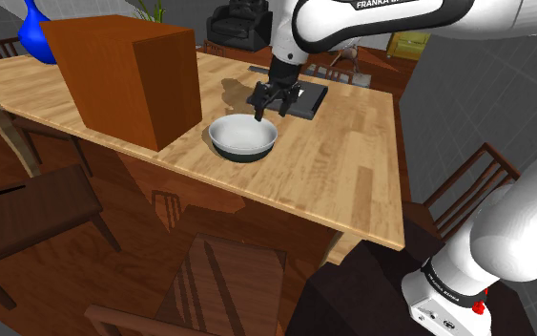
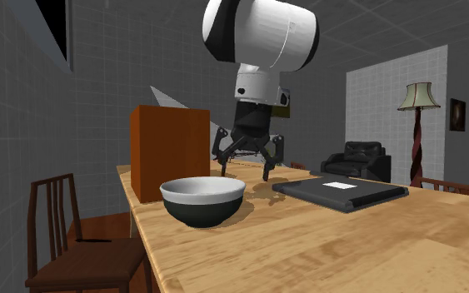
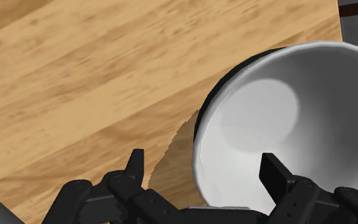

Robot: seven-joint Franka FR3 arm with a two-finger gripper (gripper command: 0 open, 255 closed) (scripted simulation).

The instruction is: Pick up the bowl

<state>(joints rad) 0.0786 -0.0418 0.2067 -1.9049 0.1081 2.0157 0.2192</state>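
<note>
The table's point(image 1: 352, 181) near edge runs just in front of the bowl point(image 1: 243, 136), with bare wood open toward the shoulder view's right. The bowl, white inside and dark outside, sits upright near a brown box point(image 1: 128, 76) that walls off its left. Over its far rim hangs the tool point(image 1: 268, 103), spread wide. In the wrist view one finger stands over the bowl's inside, the other over wood outside the rim. Whether either touches is unclear. Behind lies a flat dark slab point(image 1: 304, 98), partly hidden by the tool.
</note>
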